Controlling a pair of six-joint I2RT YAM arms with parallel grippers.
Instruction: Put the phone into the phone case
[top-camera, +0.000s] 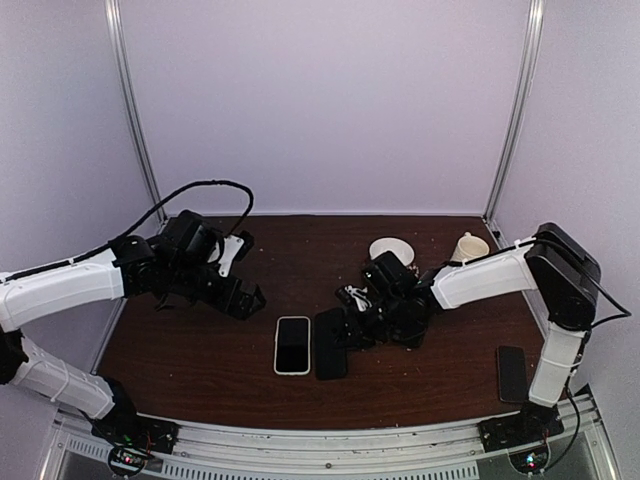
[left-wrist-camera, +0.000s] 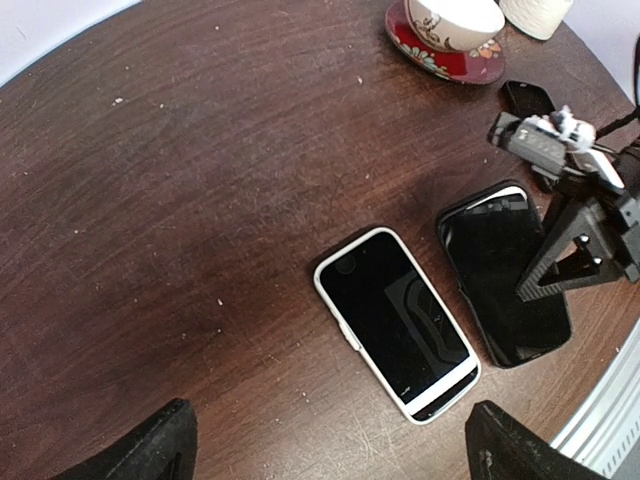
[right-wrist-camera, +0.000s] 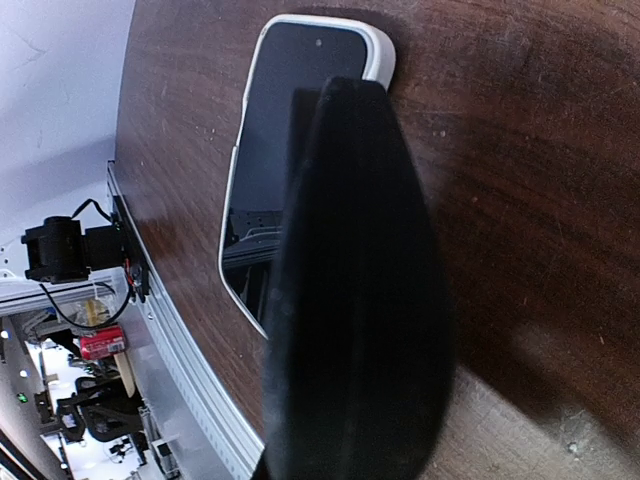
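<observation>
A black-screened phone (left-wrist-camera: 397, 322) is seen lying flat and face up near the front edge of a dark brown wooden table (left-wrist-camera: 180, 200), its glass framed on every side by a white rim that reads as the white phone case (right-wrist-camera: 378, 55). Just beside it to the right, a glossy black slab with a raised rim (left-wrist-camera: 505, 272) is laid parallel, the two close but apart; whether that is another handset or an empty cover cannot be told. The left gripper (top-camera: 248, 303) is held above the table, a little behind and to the left of the phone, with its black fingers (left-wrist-camera: 150, 450) spread wide and nothing between them. The right gripper (top-camera: 350, 328) is positioned at the black slab's right edge, its jaws pressed together with nothing seen caught in them; contact with the slab cannot be confirmed. Farther back, a white cup (left-wrist-camera: 455, 18) is set on a red flowered saucer (left-wrist-camera: 440, 65), with a cream mug (top-camera: 468, 247) beside it. A second black phone (top-camera: 512, 372) is seen flat near the right arm's base.
</observation>
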